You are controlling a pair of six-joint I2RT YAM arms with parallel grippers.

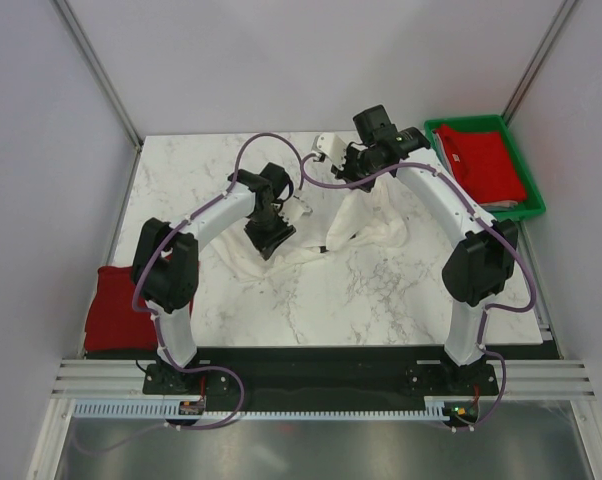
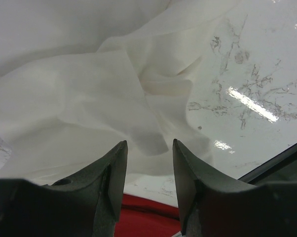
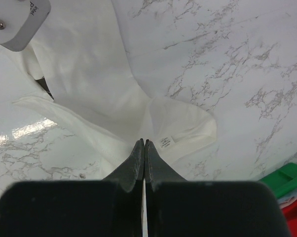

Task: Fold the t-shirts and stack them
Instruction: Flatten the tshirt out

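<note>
A white t-shirt (image 1: pixel 373 222) lies crumpled on the middle of the marble table, with one part pulled up in a peak. My right gripper (image 1: pixel 344 170) is shut on that raised part; in the right wrist view the jaws (image 3: pixel 143 142) pinch a thin edge of cloth and the shirt (image 3: pixel 99 89) hangs below with its neck label showing. My left gripper (image 1: pixel 271 238) is open and empty just above the shirt's left part (image 2: pixel 89 94); its jaws (image 2: pixel 148 144) stand partway apart. A red t-shirt (image 1: pixel 116 305) lies on the table's front left corner and shows in the left wrist view (image 2: pixel 143 217).
A green plastic tray (image 1: pixel 534 190) stands at the back right with a red t-shirt (image 1: pixel 486 160) in it; its corner shows in the right wrist view (image 3: pixel 285 177). Bare marble (image 1: pixel 361 300) lies in front of the white shirt. The table's dark front edge (image 2: pixel 277 163) is close.
</note>
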